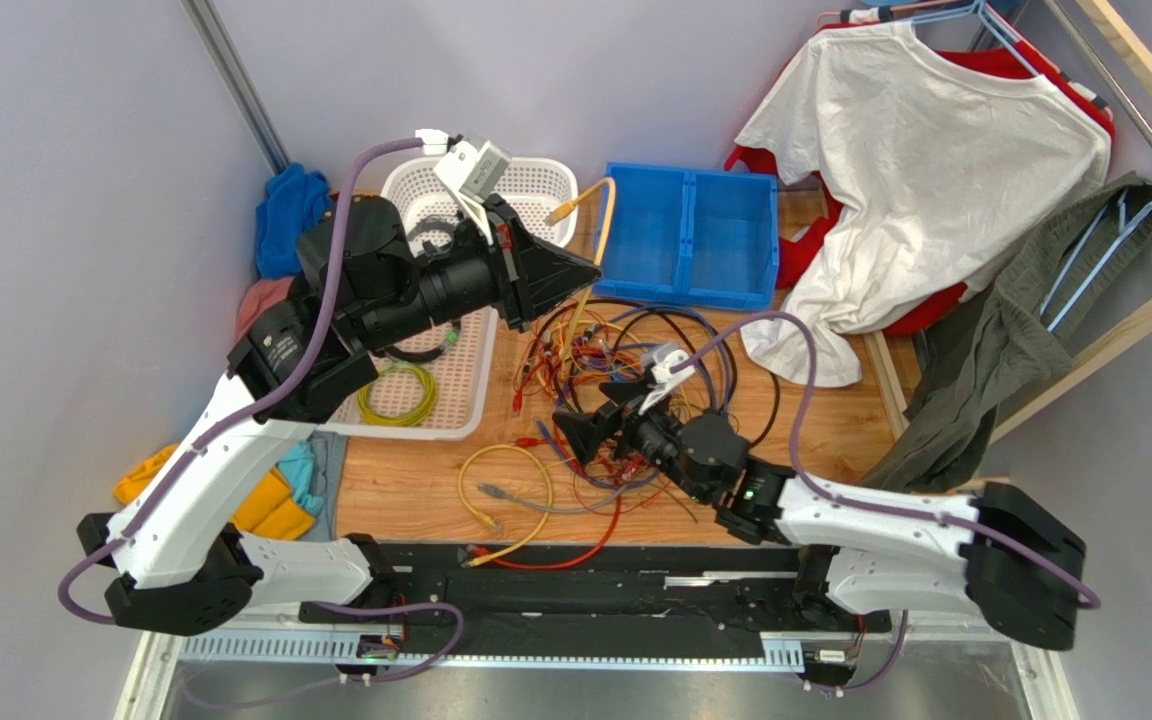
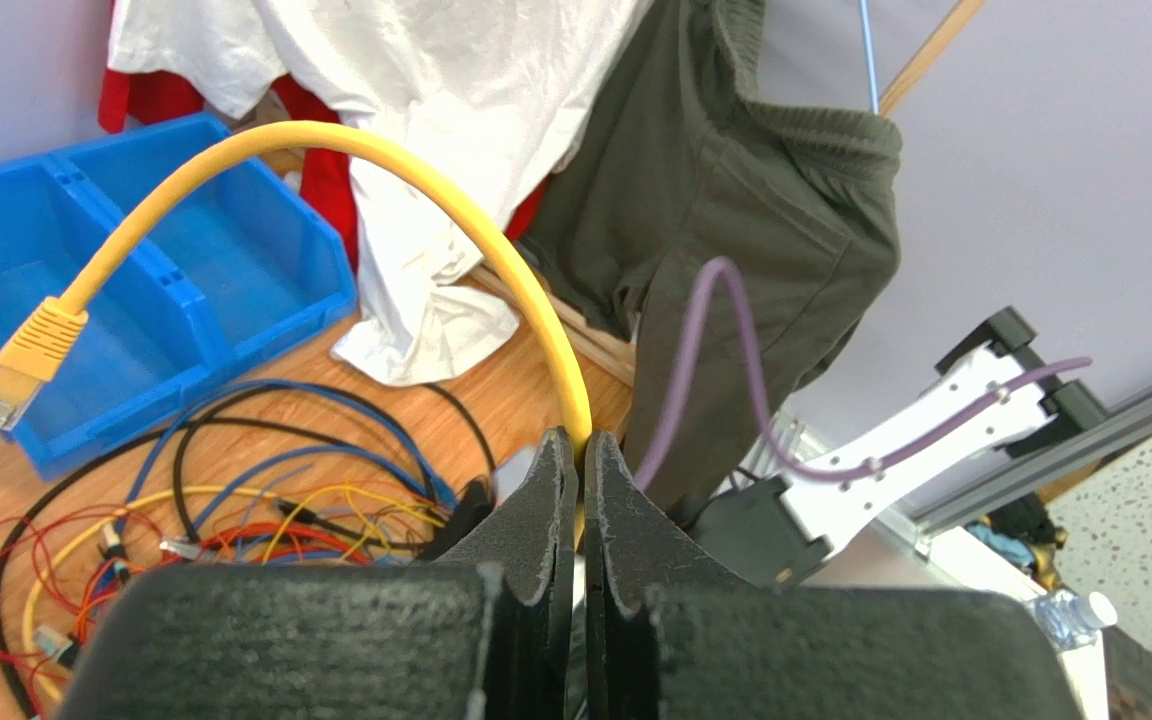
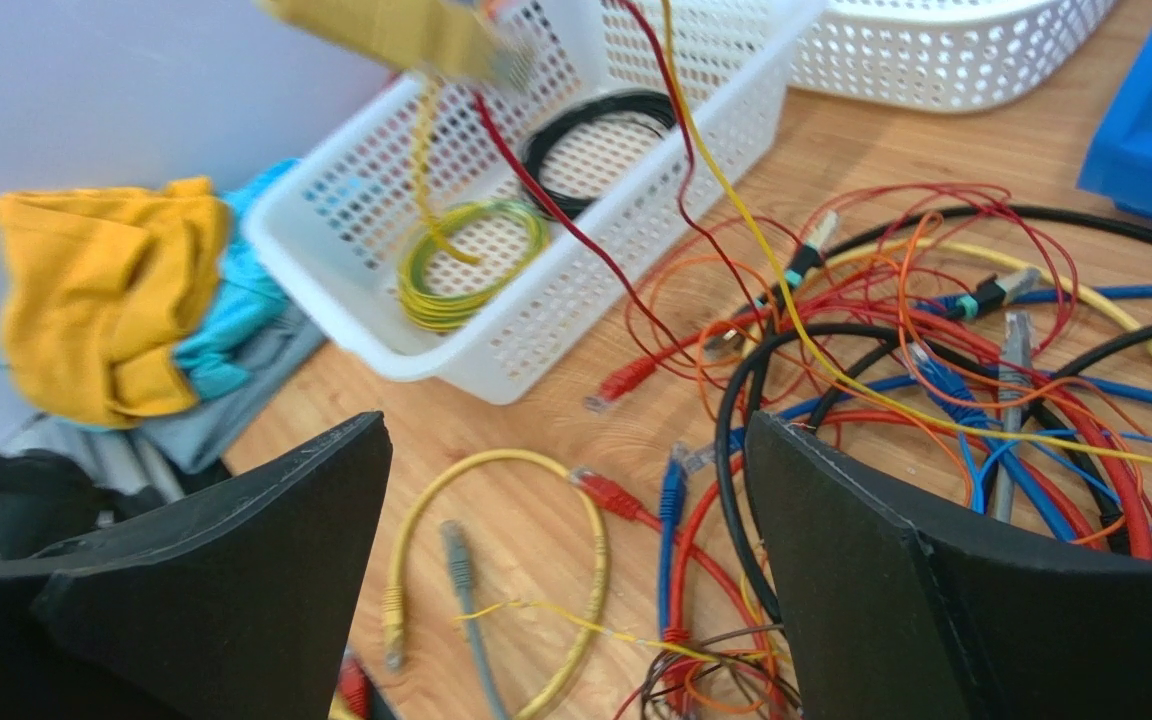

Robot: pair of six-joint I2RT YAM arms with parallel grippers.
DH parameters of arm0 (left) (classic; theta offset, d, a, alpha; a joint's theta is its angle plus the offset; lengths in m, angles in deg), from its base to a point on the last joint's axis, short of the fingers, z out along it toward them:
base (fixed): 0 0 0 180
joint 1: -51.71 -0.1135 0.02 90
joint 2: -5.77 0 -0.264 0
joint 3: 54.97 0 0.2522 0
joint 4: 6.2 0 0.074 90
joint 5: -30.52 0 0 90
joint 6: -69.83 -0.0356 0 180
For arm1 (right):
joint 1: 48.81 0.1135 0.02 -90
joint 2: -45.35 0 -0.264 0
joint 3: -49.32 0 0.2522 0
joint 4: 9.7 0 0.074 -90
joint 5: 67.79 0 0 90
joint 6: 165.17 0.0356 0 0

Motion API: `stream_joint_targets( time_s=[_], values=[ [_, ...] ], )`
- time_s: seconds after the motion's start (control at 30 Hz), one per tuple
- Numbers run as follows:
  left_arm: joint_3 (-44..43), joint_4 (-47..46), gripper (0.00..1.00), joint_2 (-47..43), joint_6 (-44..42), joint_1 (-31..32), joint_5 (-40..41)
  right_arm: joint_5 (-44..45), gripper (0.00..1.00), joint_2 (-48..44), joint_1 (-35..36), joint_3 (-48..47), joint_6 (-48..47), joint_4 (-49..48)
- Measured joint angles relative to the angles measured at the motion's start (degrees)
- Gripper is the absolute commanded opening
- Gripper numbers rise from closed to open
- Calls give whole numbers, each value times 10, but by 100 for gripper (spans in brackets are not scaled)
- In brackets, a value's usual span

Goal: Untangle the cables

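Yellow cable (image 2: 312,135) is clamped tight in the left claw (image 2: 579,450), arcing up past its tips w/ the plug (image 2: 19,360) hanging free, so imo a hard pull could drag the rest of the cables (image 1: 620,353), heaped just below and ahead of it, or cinch a knot. Right claw (image 3: 564,450) is spread wide, holding nothing, right over that heap: thin red, orange, blue, black loops all crossing.

No writing, number or brand reads clearly in any of the three views. The only candidate is a small pale marking on the black joint housing of the left arm (image 1: 280,348) in the top view, and it's too tiny to make out.
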Motion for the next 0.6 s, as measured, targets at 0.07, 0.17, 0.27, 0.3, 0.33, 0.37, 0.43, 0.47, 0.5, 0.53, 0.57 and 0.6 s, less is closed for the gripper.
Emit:
stream_joint_targets(
  time_s=[0.07, 0.17, 0.27, 0.3, 0.33, 0.37, 0.43, 0.47, 0.5, 0.53, 0.57, 0.6],
  values=[
    [0, -8, 0, 1, 7, 0, 0, 21, 91, 59, 0, -4, -7, -43],
    [6, -21, 0, 1, 12, 0, 0, 55, 88, 136, 0, -6, -16, -117],
    [20, -31, 0, 0, 16, 0, 0, 69, 83, 194, 0, -20, -21, -183],
    [24, -33, 0, 0, 16, 0, 0, 72, 82, 211, 0, -27, -22, -206],
    [28, -33, 0, 0, 17, 0, 0, 76, 80, 224, 0, -34, -22, -227],
    [32, -33, 0, 0, 17, 0, 0, 82, 74, 233, 0, -38, -22, -244],
    [39, -34, 0, -1, 18, 0, 0, 98, 65, 248, -1, -48, -23, -282],
    [45, -36, 0, -2, 18, 0, 0, 102, 41, 252, -3, -50, -22, -294],
    [53, -37, 0, -5, 18, 0, 1, 107, 24, 256, -8, -54, -19, -307],
    [61, -38, 0, -8, 19, 0, 1, 110, 3, 257, -14, -57, -19, -314],
    [69, -39, 0, -12, 19, 0, 2, 114, 0, 257, -22, -59, -10, -319],
    [75, -39, 0, -16, 19, 0, 3, 118, 0, 257, -29, -60, -8, -323]
  ],
)
